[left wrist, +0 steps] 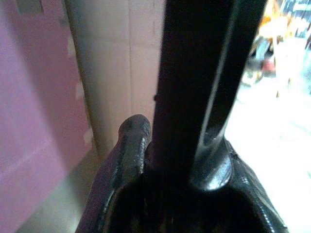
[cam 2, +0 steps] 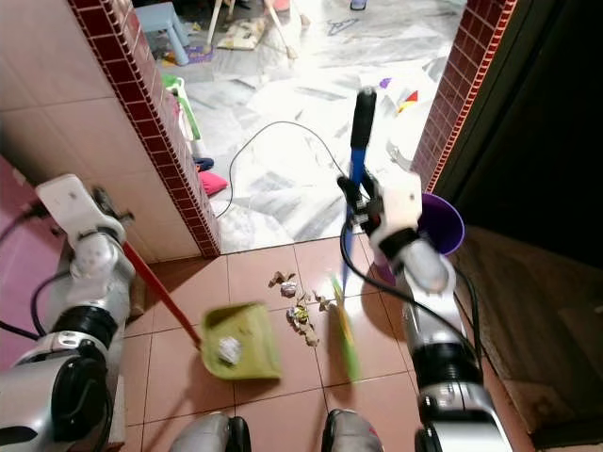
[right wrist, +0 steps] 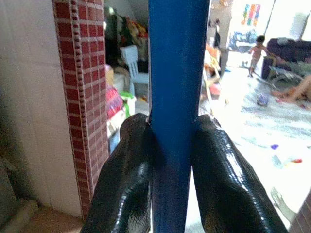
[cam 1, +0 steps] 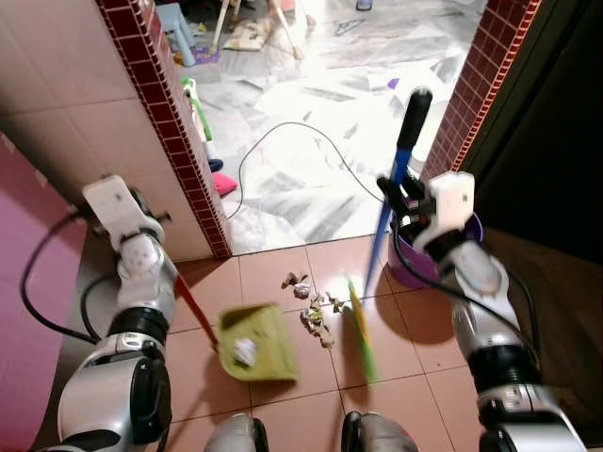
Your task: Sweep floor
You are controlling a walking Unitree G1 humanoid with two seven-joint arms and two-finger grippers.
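Observation:
A green dustpan (cam 1: 256, 344) lies on the terracotta tiles with a crumpled white scrap (cam 1: 245, 352) in it. Its red handle (cam 1: 193, 311) runs up to my left gripper (left wrist: 184, 160), which is shut on the handle's dark upper end. Scraps of litter (cam 1: 313, 303) lie just right of the pan. The broom's green bristles (cam 1: 360, 330), blurred, stand to the right of the litter. My right gripper (cam 1: 396, 193) is shut on the broom's blue shaft (right wrist: 175, 73), below its black top grip (cam 1: 415, 113).
A purple bucket (cam 1: 413, 266) stands against the right doorpost. Red-tiled wall edges (cam 1: 179, 122) frame a doorway to a marble floor, where a black cable (cam 1: 283, 127) loops. Toys and a blue stool (cam 1: 177, 28) lie beyond. A person (right wrist: 256, 48) stands far off.

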